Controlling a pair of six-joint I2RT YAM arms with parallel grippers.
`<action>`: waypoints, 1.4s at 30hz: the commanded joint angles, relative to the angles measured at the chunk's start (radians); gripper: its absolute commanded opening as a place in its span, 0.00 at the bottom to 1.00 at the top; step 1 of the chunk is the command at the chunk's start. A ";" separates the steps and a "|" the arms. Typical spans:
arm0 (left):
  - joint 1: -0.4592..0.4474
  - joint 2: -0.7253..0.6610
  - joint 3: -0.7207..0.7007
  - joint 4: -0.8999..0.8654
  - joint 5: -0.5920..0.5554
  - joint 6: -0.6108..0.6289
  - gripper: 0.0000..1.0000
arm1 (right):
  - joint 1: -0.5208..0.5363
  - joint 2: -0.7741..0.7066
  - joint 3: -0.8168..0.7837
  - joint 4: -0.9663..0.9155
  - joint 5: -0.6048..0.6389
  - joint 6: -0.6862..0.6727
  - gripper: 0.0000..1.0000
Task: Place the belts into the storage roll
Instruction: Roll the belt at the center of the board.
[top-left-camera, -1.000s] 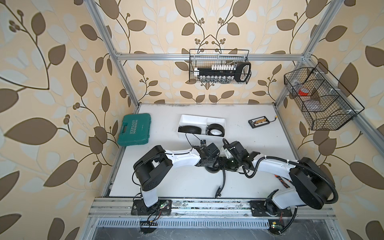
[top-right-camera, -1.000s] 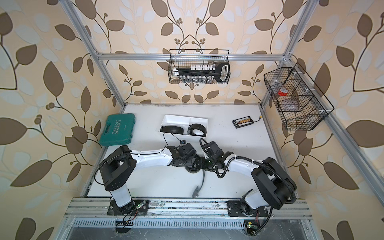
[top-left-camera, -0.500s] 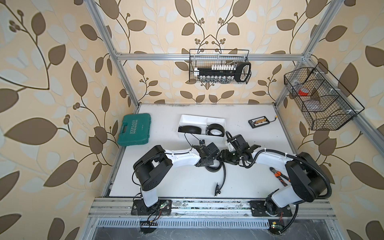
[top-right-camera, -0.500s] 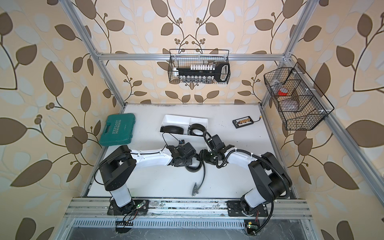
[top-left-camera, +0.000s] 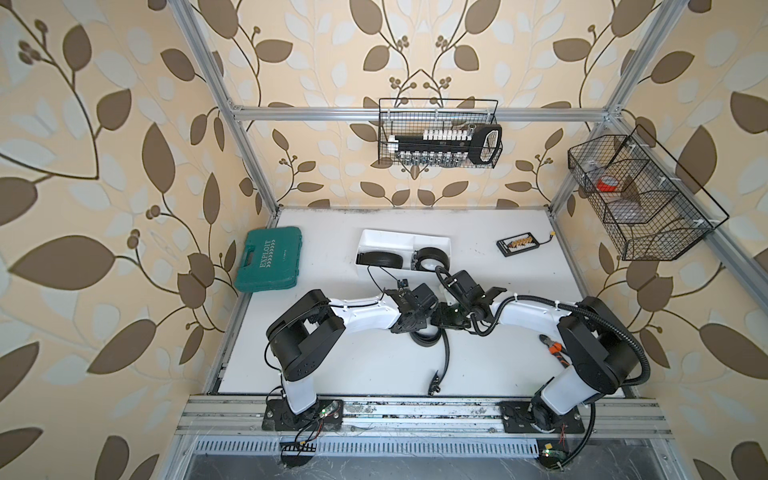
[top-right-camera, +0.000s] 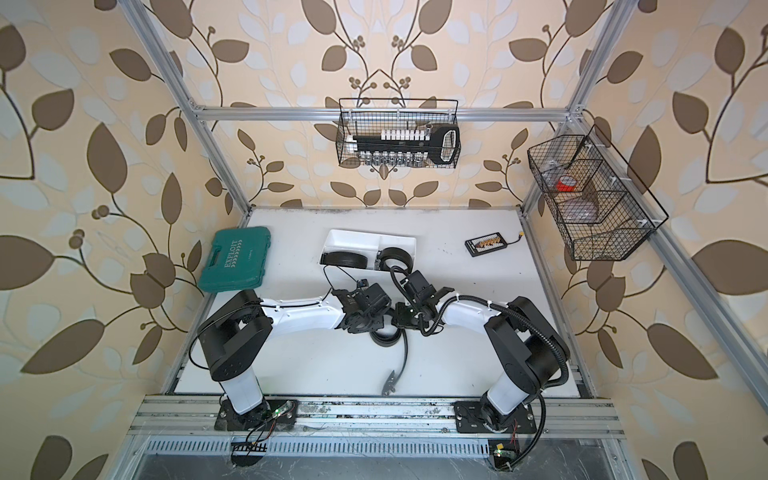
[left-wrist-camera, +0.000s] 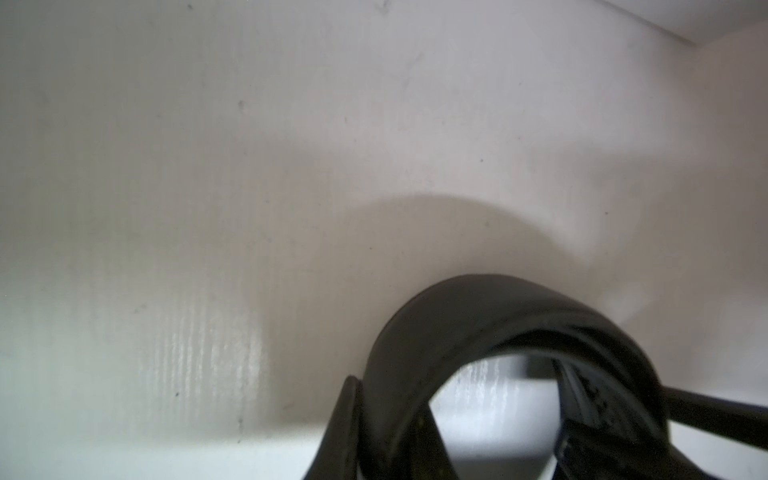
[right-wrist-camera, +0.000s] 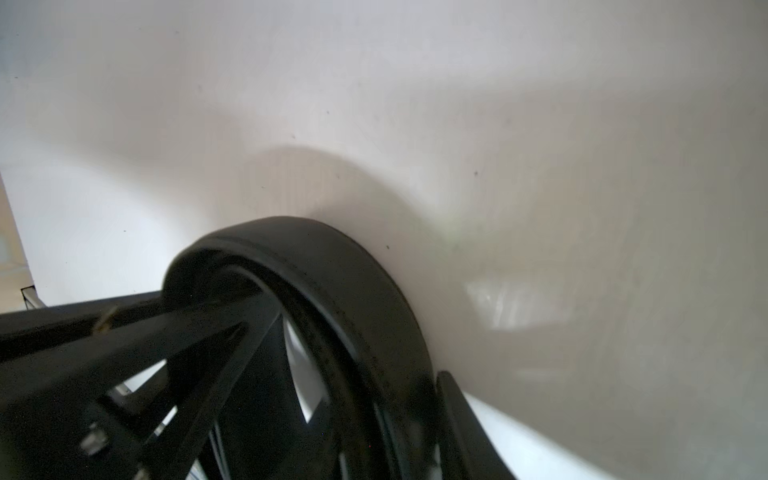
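Belt coil (top-left-camera: 424, 341) sits between left gripper (top-left-camera: 415, 328), clamped on it, and right gripper (top-left-camera: 444, 322), state unclear.

Black belt (left-wrist-camera: 478, 303) loop stands on edge on white table (left-wrist-camera: 208, 166), soft shadow behind it. Dark finger (left-wrist-camera: 338, 432) sits against loop's outer side. Thin dark strip runs off from loop's other side. Close-up, blurry.

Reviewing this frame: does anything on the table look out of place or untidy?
Yes. The third belt in front of the white tray is only partly coiled: its tail runs loose across the table toward the front edge. The other two belts sit coiled in the tray.
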 joint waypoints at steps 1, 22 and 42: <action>0.023 0.035 0.011 0.048 0.037 -0.031 0.00 | 0.026 0.024 0.016 -0.063 0.013 0.009 0.17; -0.189 -0.520 -0.450 0.283 0.137 -0.034 0.99 | -0.076 0.046 0.229 -0.390 0.355 -0.158 0.00; -0.416 0.064 0.111 -0.297 -0.336 -0.007 0.99 | -0.193 -0.054 0.117 -0.359 0.216 -0.205 0.00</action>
